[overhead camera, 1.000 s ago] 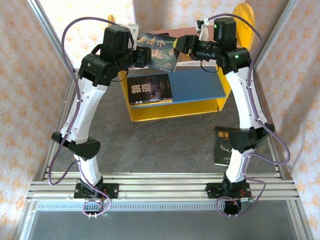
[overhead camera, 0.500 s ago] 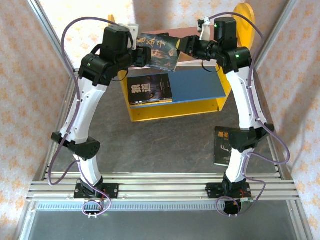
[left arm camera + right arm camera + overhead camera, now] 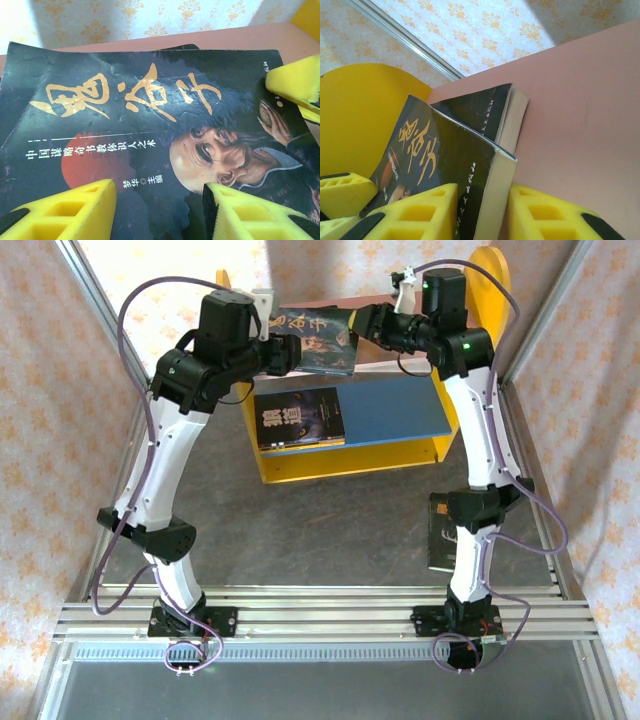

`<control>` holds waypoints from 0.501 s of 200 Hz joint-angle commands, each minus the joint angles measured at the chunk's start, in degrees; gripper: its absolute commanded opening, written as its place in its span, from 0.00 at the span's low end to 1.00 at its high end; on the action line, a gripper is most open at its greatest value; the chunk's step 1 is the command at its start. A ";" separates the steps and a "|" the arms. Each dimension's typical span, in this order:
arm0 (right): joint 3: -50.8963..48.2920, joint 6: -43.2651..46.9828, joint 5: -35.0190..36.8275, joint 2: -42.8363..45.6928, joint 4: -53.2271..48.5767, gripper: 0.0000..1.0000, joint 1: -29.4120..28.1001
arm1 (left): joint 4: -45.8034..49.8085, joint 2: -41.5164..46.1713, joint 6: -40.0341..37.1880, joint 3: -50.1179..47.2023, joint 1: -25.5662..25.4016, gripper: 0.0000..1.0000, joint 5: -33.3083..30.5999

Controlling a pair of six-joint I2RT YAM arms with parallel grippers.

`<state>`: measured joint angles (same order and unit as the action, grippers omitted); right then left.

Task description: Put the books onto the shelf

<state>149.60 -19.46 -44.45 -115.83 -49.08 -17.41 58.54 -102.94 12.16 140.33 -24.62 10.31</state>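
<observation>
The step in hand is setting one book on the top tier. The right gripper (image 3: 482, 200) is closed on the corner of a dark paperback with gold calligraphy (image 3: 150, 100), one yellow foam finger on the cover and the other behind the page edges. The left gripper (image 3: 160, 192) stands half open over the cover's near edge, with the cover showing in the gap between its fingers, so it seems to steady the book, not pinch it. Just beyond the right fingers the pink upper board (image 3: 590, 100) of the small wooden shelf with rounded yellow side panels (image 3: 365, 115) carries a second dark paperback (image 3: 480, 112), and the held book lies tilted against it. The next move probably calls for lowering the book flat or square beside that one, then releasing without dragging it off. The cover reads 鬼谷子, with the smaller line 中国谋略奇书教你识人之术 and 梦华 主编 beneath. Below both grippers another dark paperback (image 3: 300, 418) lies on the blue lower board (image 3: 395, 410); its cover bears two large pale characters. A last black paperback (image 3: 443, 530) waits on the table beside the right arm.
</observation>
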 commanded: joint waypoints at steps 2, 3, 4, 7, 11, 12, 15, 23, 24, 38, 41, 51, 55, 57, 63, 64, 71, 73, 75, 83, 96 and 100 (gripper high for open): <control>2.61 -0.99 -1.51 -0.78 2.96 0.31 0.29 | 1.22 1.67 1.94 -1.66 0.08 0.48 3.33; 2.62 -1.00 -1.51 -0.79 3.04 0.31 0.33 | 1.22 1.72 1.96 -1.69 0.09 0.48 3.33; 2.62 -1.01 -1.56 -0.84 3.08 0.31 0.34 | 1.22 1.75 1.98 -1.71 0.10 0.48 3.32; 2.63 -1.20 -1.66 -0.95 3.22 0.32 0.28 | 1.20 1.97 1.99 -1.88 0.10 0.48 3.36; 2.68 -1.35 -1.63 -1.08 3.44 0.32 0.30 | 1.08 2.10 1.99 -2.07 0.08 0.48 3.51; 2.70 -1.40 -1.62 -1.12 3.50 0.32 0.29 | 1.06 2.16 1.99 -2.12 0.09 0.48 3.54; 2.71 -1.54 -1.75 -1.11 3.73 0.32 0.32 | 0.99 2.32 2.05 -2.28 0.04 0.48 3.54; 2.74 -1.92 -2.16 -1.43 4.29 0.33 0.31 | 0.81 2.68 2.07 -2.75 0.09 0.48 3.59; 2.73 -2.04 -2.15 -1.47 4.36 0.33 0.29 | 0.80 2.68 2.12 -2.81 0.10 0.48 3.58; 2.93 -2.99 -2.59 -2.03 5.42 0.33 0.28 | 0.34 3.28 2.16 -3.71 0.08 0.48 3.64; 2.96 -3.25 -2.81 -2.22 5.73 0.33 0.30 | 0.22 3.40 2.13 -3.99 0.10 0.48 3.53; 3.26 -3.88 -3.12 -2.89 6.36 0.35 0.28 | 0.01 3.53 2.15 -4.35 0.08 0.48 3.27; 3.57 -4.08 -3.10 -3.13 6.50 0.35 0.32 | 0.06 3.45 2.12 -4.38 0.05 0.48 3.13; 3.68 -4.20 -3.06 -3.27 6.46 0.35 0.28 | 0.14 3.45 2.11 -4.35 0.07 0.48 3.14; 4.29 -4.22 -3.10 -3.70 6.40 0.36 0.30 | 0.13 3.33 2.00 -4.29 0.04 0.48 2.90; 4.38 -4.20 -3.10 -3.74 6.38 0.37 0.29 | 0.15 3.34 2.04 -4.29 0.03 0.48 2.85; 5.23 -4.13 -2.85 -4.26 5.93 0.38 0.28 | 0.17 3.16 1.99 -4.28 0.08 0.48 2.55; 5.54 -4.10 -2.67 -4.37 5.71 0.39 0.27 | 0.21 3.11 1.99 -4.28 0.05 0.48 2.42; 5.88 -3.87 -2.44 -4.50 5.43 0.40 0.29 | 0.31 3.07 1.94 -4.21 0.07 0.48 2.37; 7.00 -3.18 -1.66 -4.79 4.31 0.43 0.38 | 0.41 2.87 1.94 -4.12 0.06 0.48 2.04; 7.63 -2.04 -0.17 -4.81 3.12 0.48 0.58 | 0.63 2.69 1.87 -4.10 0.10 0.48 1.65; 7.63 -1.81 0.11 -4.71 2.84 0.49 0.71 | 0.66 2.61 1.79 -4.10 0.11 0.48 1.57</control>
<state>154.39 -22.50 -46.00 -120.40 -46.09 -17.39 57.60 -100.40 13.43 137.08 -24.64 11.81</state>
